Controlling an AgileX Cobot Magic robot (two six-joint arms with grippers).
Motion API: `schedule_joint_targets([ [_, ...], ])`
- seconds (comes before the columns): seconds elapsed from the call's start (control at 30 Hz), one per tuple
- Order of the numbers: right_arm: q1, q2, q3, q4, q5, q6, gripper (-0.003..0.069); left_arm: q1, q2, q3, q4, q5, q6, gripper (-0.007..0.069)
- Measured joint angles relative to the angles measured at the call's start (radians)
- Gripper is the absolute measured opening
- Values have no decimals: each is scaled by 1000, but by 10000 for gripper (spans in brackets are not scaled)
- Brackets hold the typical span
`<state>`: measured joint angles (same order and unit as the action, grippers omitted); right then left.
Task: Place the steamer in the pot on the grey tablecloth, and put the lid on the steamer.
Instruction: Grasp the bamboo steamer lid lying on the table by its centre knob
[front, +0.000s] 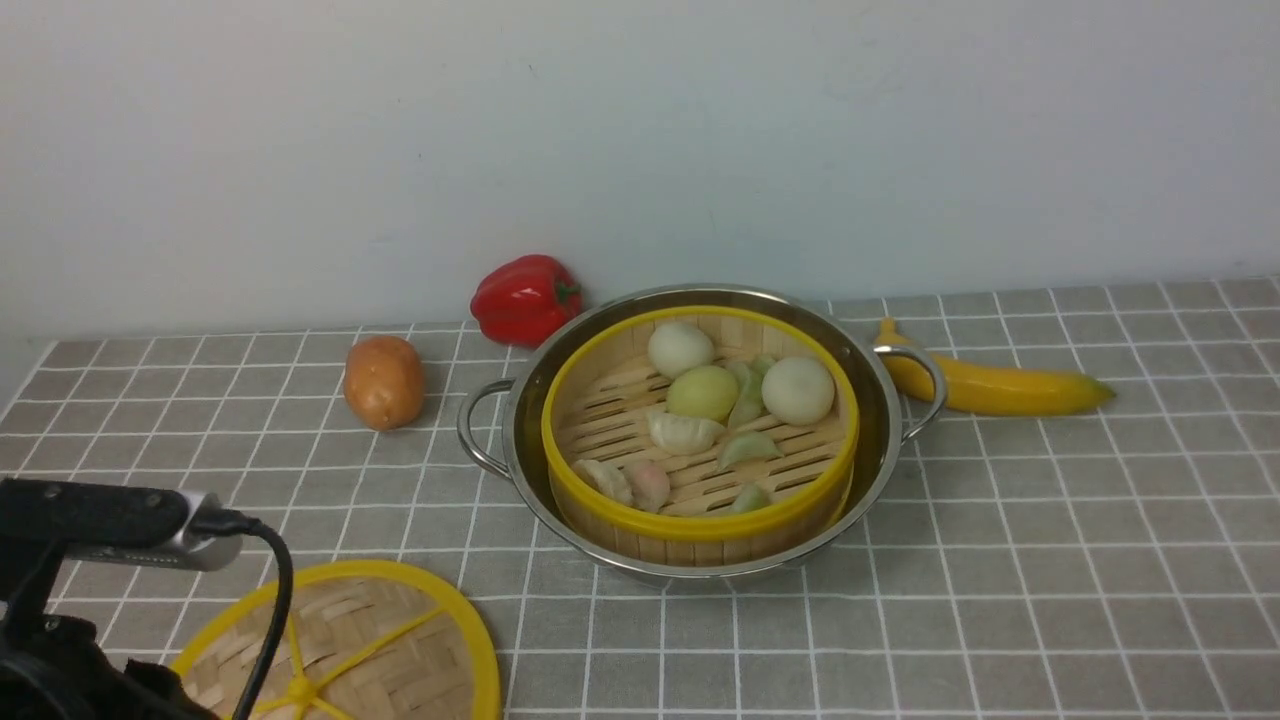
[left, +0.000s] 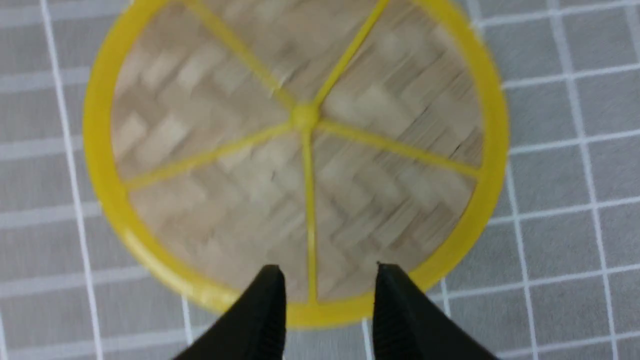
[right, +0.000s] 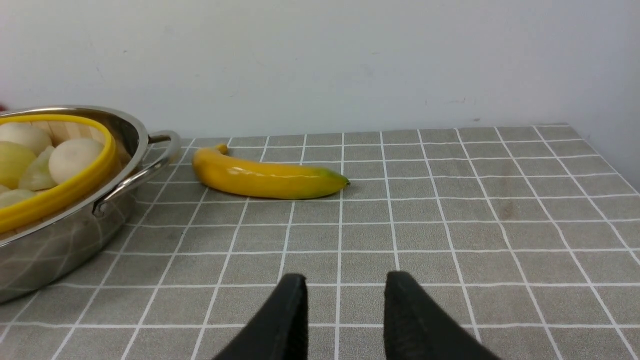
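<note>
grey tablecloth (front: 1000, 520) under a pale wall: the steamer (front: 700, 527) already sits upright inside the pot (front: 873, 420), so i judge the first half of the job done. the lid (front: 380, 640) is not yet on. it lies flat on the cloth at the pot's 7 o'clock, well apart from it.

my left pincer (left: 327, 280) hangs over the lid's edge, jaws parted to either side of one yellow spoke and gripping nothing. blur keeps me from telling whether the tips touch. my right pincer (right: 345, 295) sits low over bare cloth, somewhere about the pot's 4 o'clock as best i can place it, jaws likewise parted and empty.

what is left, as i read it: grasp the lid, carry it across and set it on the steamer.

the steamer holds three round buns (front: 797, 390) toward 12 o'clock and several dumplings (front: 683, 432) spread toward 6. the pot holds only the steamer. around it lie a pepper (front: 525, 298) at 11 o'clock, a potato (front: 383, 382) at 9 and a banana (front: 1000, 388) at 2.
</note>
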<state>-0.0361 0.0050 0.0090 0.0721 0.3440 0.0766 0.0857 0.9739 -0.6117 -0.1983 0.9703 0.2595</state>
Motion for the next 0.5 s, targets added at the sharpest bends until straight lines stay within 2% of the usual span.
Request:
schedule_joint_targets([
  [0.07, 0, 0, 0, 0, 0, 0, 240, 0, 43, -13, 51, 47, -133, 243],
  [0.2, 0, 0, 0, 0, 0, 0, 240, 1, 113, -24, 69, 48, -275, 243],
  [0.4, 0, 0, 0, 0, 0, 0, 240, 1, 182, -40, -32, -25, -458, 243],
  [0.5, 0, 0, 0, 0, 0, 0, 240, 1, 201, -48, -112, -94, -468, 243],
])
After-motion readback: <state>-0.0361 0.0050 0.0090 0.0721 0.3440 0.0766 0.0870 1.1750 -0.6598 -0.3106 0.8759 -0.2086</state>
